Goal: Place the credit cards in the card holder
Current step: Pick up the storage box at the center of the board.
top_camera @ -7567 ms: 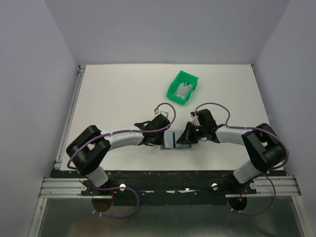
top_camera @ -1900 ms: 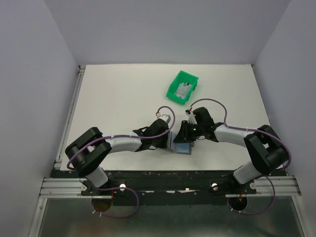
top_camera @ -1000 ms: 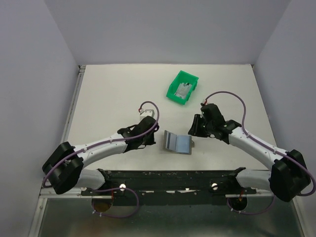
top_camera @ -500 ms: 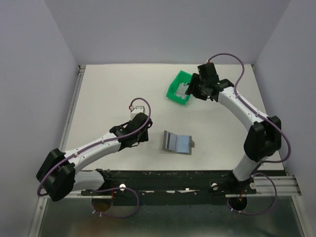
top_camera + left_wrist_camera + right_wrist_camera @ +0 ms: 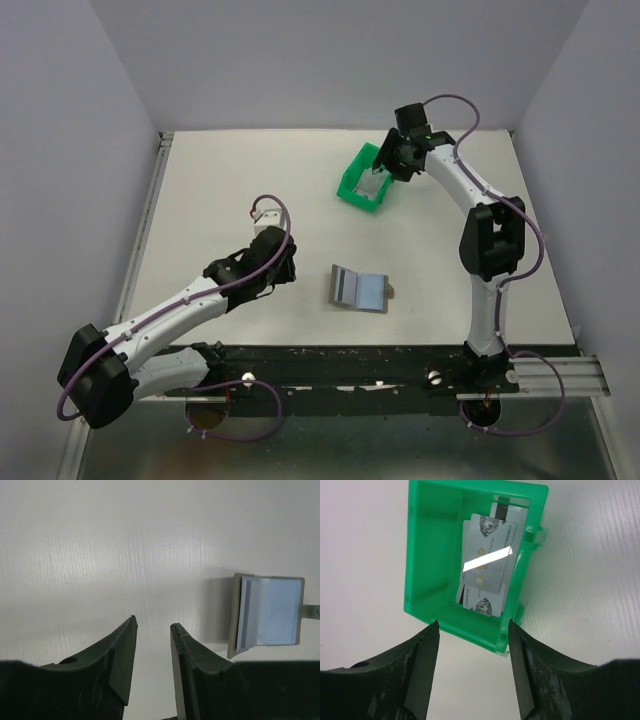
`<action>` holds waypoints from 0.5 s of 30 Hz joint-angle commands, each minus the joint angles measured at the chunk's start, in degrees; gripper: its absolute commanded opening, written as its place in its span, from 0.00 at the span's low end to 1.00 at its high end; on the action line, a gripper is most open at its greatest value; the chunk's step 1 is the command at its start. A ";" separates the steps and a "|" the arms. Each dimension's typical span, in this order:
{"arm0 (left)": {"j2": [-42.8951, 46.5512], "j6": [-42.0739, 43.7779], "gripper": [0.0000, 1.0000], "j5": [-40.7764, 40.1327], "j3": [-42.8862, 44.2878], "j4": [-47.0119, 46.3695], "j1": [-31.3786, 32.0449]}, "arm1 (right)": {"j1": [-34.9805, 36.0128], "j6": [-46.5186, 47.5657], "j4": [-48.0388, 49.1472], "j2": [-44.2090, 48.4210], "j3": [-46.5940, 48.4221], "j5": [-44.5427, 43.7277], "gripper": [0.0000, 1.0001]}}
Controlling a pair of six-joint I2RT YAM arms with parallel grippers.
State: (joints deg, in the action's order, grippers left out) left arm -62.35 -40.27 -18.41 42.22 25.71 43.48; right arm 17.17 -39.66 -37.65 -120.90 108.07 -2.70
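Note:
The card holder (image 5: 358,289) lies open on the table near the front, its light blue inside up; the left wrist view shows the card holder (image 5: 268,611) at the right. Silver-grey credit cards (image 5: 487,562) lie stacked inside the green bin (image 5: 431,560), also visible as credit cards (image 5: 373,184) from above. My right gripper (image 5: 473,626) hovers open above the bin's right side, nothing between its fingers. To the left of the card holder and apart from it, my left gripper (image 5: 152,622) stands open over bare table, empty.
The green bin (image 5: 352,182) stands at the back middle of the white table. Grey walls close the table on three sides. A metal rail runs along the left edge (image 5: 148,225).
Both grippers let go of the card holder and opened. The left arm drew back to the left. The right arm swung far back to the green bin.

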 commanded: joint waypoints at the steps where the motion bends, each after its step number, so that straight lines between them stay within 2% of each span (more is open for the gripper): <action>1: 2.31 0.46 0.46 0.48 -1.87 0.83 -0.50 | 0.23 -2.09 -7.42 -4.86 7.31 -1.43 0.66; 10: 2.50 0.19 0.46 1.10 -2.49 0.30 -0.77 | 0.23 -0.95 -8.93 -5.75 5.92 -5.30 0.65; 15: 1.44 0.63 0.46 1.45 -2.14 0.21 -0.77 | 0.23 0.37 -9.28 -9.08 8.11 -3.46 0.60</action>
State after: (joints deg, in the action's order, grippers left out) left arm -60.25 -40.29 -18.17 40.18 25.91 43.07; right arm 17.26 -40.49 -44.58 -125.84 114.39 -5.56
